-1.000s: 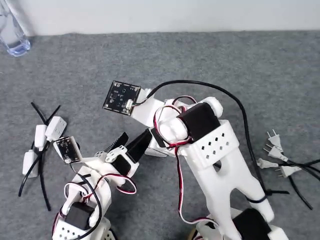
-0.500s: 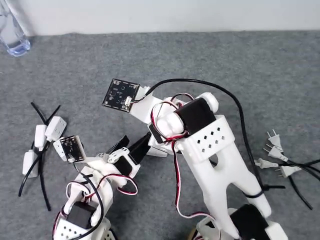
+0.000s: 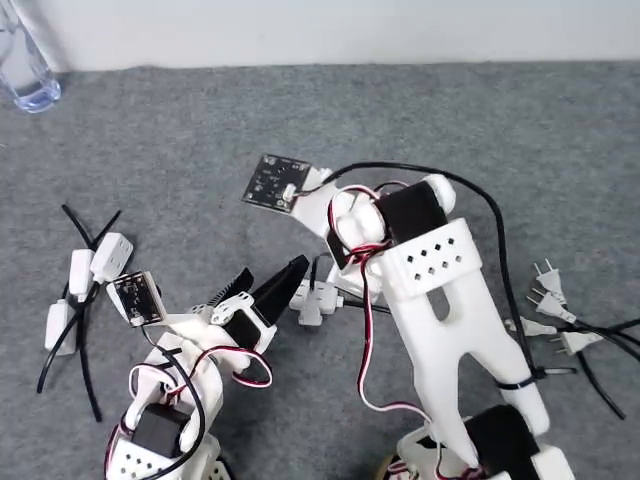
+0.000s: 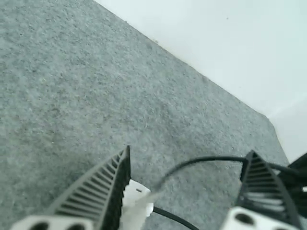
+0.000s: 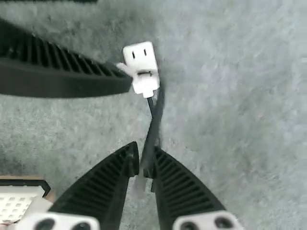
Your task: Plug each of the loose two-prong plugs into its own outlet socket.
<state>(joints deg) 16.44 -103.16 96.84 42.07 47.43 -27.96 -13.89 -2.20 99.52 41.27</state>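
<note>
A white outlet socket [image 3: 312,298] on a black cord [image 5: 154,112] lies mid-table on the grey carpet. Its two-slot face [image 5: 139,60] shows in the right wrist view. My right gripper [image 5: 145,155] is shut on another black cord, that of a white plug by the socket. My left gripper [image 3: 275,270] stands open just left of the socket, and one of its fingers [image 5: 62,72] reaches up to the socket's side. In the left wrist view the socket [image 4: 136,207] sits low by one finger of the open left gripper [image 4: 189,153]. Loose two-prong plugs [image 3: 548,308] lie at the right edge.
Several more white sockets [image 3: 92,268] with black cords lie at the left of the carpet. A clear bottle [image 3: 25,70] stands at the back left corner. The right arm's white body [image 3: 440,300] covers the middle right.
The right arm has swung to the right, uncovering the white socket and its cord in front of the left gripper. The left arm has barely moved.
</note>
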